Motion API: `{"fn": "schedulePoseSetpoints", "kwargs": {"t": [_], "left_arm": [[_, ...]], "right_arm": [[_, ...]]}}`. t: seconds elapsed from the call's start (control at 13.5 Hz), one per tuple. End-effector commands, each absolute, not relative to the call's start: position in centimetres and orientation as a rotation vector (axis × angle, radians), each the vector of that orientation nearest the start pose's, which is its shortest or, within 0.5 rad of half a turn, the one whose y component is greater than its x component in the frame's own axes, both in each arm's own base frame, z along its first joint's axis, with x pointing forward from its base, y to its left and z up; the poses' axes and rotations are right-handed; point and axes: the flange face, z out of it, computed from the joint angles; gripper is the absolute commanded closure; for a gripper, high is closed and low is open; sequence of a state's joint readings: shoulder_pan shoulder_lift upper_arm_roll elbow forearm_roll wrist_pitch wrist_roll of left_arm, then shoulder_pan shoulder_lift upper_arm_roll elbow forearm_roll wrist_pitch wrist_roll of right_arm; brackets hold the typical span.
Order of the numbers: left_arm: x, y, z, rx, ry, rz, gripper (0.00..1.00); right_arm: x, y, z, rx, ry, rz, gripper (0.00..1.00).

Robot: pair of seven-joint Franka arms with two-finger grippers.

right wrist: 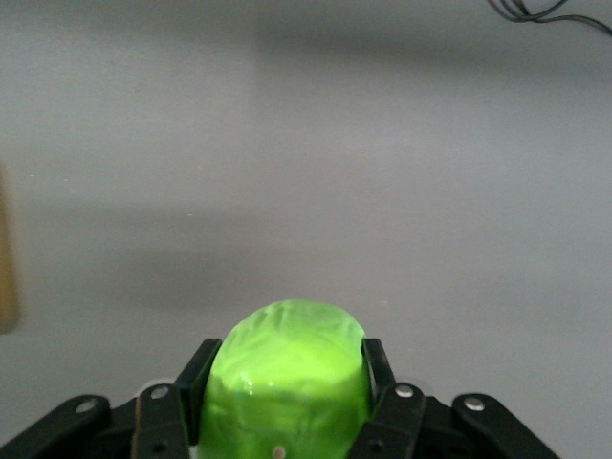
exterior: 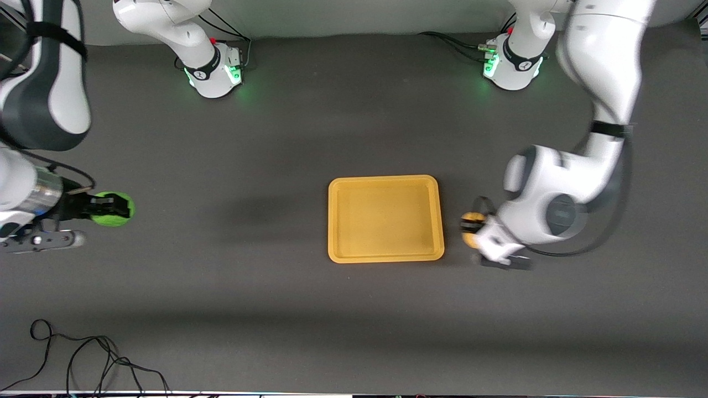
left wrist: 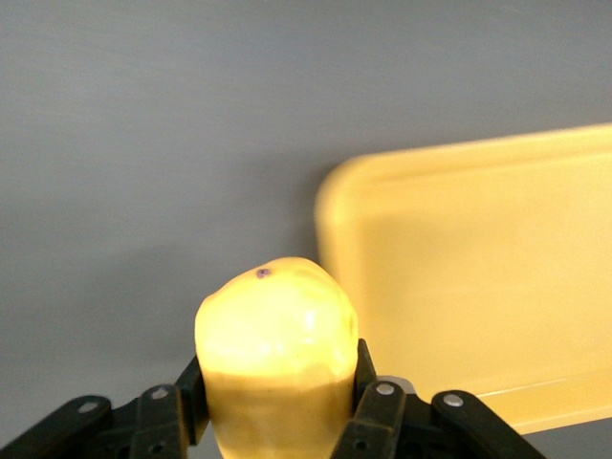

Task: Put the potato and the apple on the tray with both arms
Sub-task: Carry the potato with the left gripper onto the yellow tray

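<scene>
Item: potato [left wrist: 275, 359] clamped in left gripper [exterior: 471, 224] just beside the empty tray [exterior: 385, 257] at the left arm's end; apple [right wrist: 285, 378] clamped in right gripper [exterior: 110, 208], well apart toward the right arm's end, the longer carry.

arms [exterior: 603, 55]: white, dark grey bands | bases: green lights | hands: black, silver screws
</scene>
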State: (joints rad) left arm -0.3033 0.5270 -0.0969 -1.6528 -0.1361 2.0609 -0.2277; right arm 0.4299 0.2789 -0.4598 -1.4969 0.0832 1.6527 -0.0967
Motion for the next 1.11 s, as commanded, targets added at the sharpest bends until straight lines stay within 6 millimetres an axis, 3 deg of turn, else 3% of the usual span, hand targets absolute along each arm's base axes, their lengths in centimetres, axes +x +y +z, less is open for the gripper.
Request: {"fn": "schedulePoseSetpoints", "kwargs": {"t": [0.0,0.15,0.37,0.44,0.52,0.66,0.81,0.89,1.03], "left_arm": [[60.9,-29.8,26.8,-3.244,0.128,0.244,0.82],[60.0,-31.6,24.7,-3.232,0.128,0.255,0.80],[59.1,-32.6,22.0,-3.197,0.125,0.276,0.65],[59.0,-32.7,21.7,-3.192,0.125,0.284,0.56],[58.9,-32.7,21.6,-3.191,0.108,0.287,0.53],[58.9,-32.7,21.3,-3.176,0.102,0.278,0.18],[58.8,-32.8,20.9,-3.161,0.113,0.268,0.11],[58.9,-32.8,20.9,-3.157,0.119,0.264,0.00],[58.9,-32.7,21.5,-3.150,0.123,0.262,0.00]], "right_arm": [[63.0,1.8,51.9,-3.178,-0.050,0.161,0.55],[63.0,1.9,51.8,-3.173,-0.049,0.162,0.55],[63.1,2.8,51.8,-3.174,-0.071,0.154,0.55],[63.1,3.0,51.8,-3.174,-0.076,0.154,0.55],[63.1,3.1,51.9,-3.174,-0.079,0.152,0.55],[63.1,3.1,51.9,-3.175,-0.079,0.149,0.55],[63.1,3.1,51.8,-3.175,-0.079,0.152,0.55],[63.1,3.1,51.8,-3.175,-0.079,0.152,0.55],[63.1,3.2,51.9,-3.175,-0.079,0.149,0.55]]}}
